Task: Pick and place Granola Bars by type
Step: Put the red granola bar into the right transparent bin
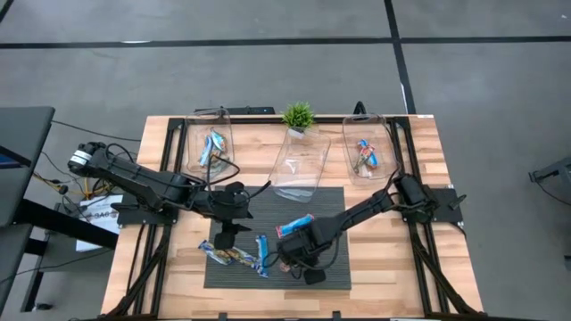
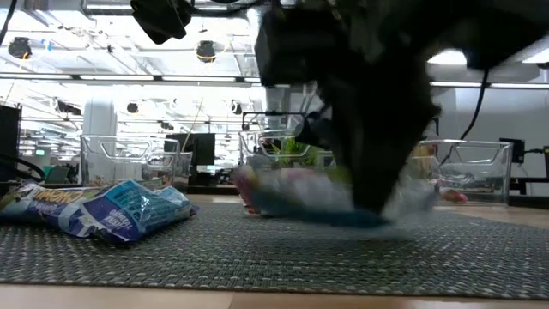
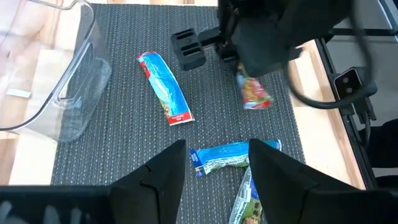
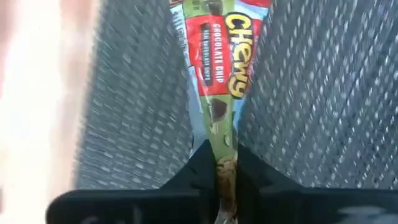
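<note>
- Where the high view looks straight down, a dark woven mat (image 1: 323,207) lies on the wooden table (image 1: 419,259), with three clear plastic tubs (image 1: 301,164) along the table's far edge; the left tub and the right tub each hold wrapped bars.
- Same view: the right gripper (image 1: 294,262) sits low over the mat near its front edge, and the left gripper (image 1: 224,241) hangs above the mat's left edge; a red-ended blue foil bar (image 1: 295,223) lies mid-mat, and blue-and-white foil bars (image 1: 234,257) lie near the front left corner.
- Low view: a blue-and-white bar lies on the mat's left; blurred dark arm parts cover a pale bar.
- Left wrist view: the left gripper's fingers (image 3: 163,177) stand apart, holding nothing, above a blue-and-white bar.
- Right wrist view: the right gripper's fingers (image 4: 200,173) are pinched tight on the end of a green-and-blue chocolate chip foil bar (image 4: 219,74) held over the mat.
</note>
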